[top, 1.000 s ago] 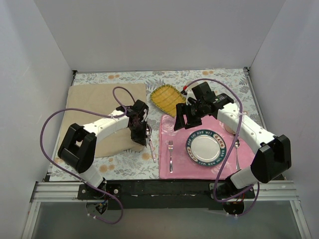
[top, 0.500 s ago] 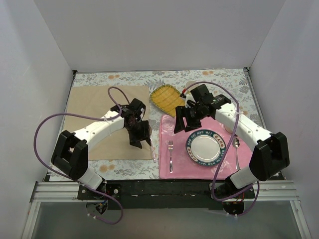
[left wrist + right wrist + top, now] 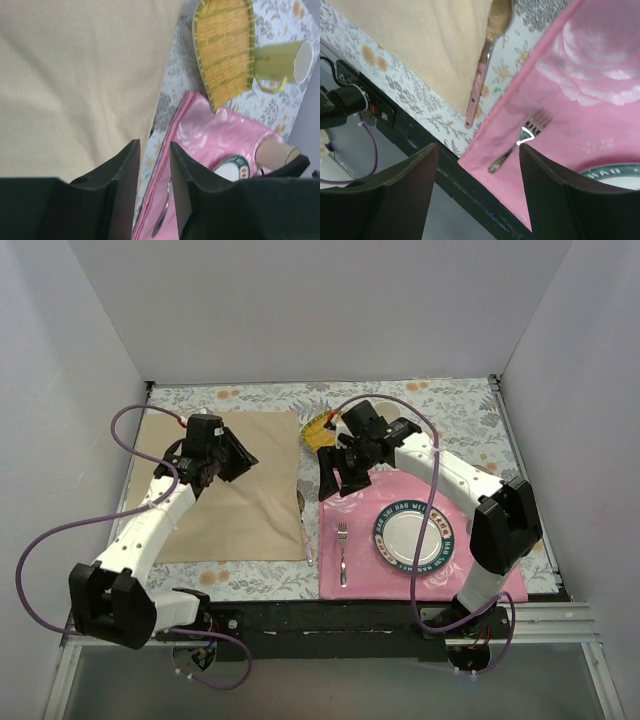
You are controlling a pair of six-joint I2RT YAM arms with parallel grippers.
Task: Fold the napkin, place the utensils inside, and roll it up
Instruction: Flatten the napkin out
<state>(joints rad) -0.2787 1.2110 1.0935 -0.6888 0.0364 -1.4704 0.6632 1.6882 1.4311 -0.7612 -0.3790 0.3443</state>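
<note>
The left gripper (image 3: 238, 455) is now over the far part of the napkin (image 3: 245, 515), away from the spoon (image 3: 305, 537) at its right edge, jaws slightly apart. The right gripper (image 3: 333, 480) is further left, above the pink placemat's (image 3: 365, 565) far-left corner.

Napkin (image 3: 235, 510) flat, spoon (image 3: 303, 530) at edge, fork (image 3: 342, 552) nr

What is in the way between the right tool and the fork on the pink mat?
Nothing visible. The fork lies bare on the pink mat, beside the plate and apart from it. The right tool hovers over the mat's far left corner, open and empty.
</note>
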